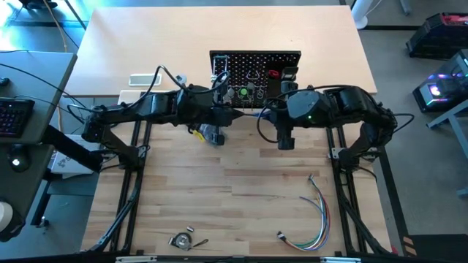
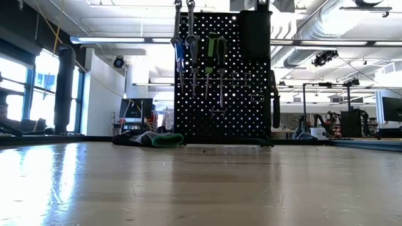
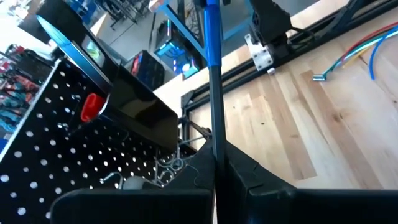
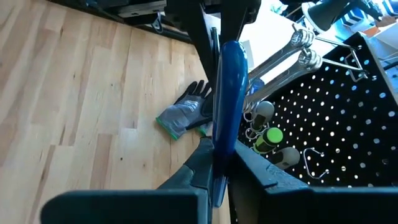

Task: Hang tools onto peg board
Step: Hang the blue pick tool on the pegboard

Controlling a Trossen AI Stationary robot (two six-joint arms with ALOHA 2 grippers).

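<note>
**Blue-handled screwdriver gripped by both claws in front of the peg board**

Seen from above, my two arms meet nose to nose over the wooden table (image 1: 219, 190), just in front of the peg board (image 1: 256, 62). Between them, off the table, is the blue-handled screwdriver.

The left gripper (image 1: 232, 115) is fully closed. In its wrist camera its fingers (image 3: 249, 177) pinch the screwdriver's thin dark shaft, and the blue handle (image 3: 212, 31) points away from the claw.

The right gripper (image 1: 265, 113) comes in from the opposite side. In its wrist camera its fingers (image 4: 249, 165) sit tight against either side of the blue handle, with no gap I can make out. The far end of the screwdriver is in the left claw.

The peg board stands upright at the back of the table. Silver wrenches (image 4: 292, 53) hang on its hooks, and green-handled tools (image 2: 212, 47) hang below its top edge. A red piece (image 3: 93, 106) shows on the side with the black bin (image 2: 254, 34).

A grey and black glove (image 1: 210, 134) lies on the table near the left claw. A bundle of coloured wires (image 1: 318, 212) lies well apart, towards the front right.
</note>
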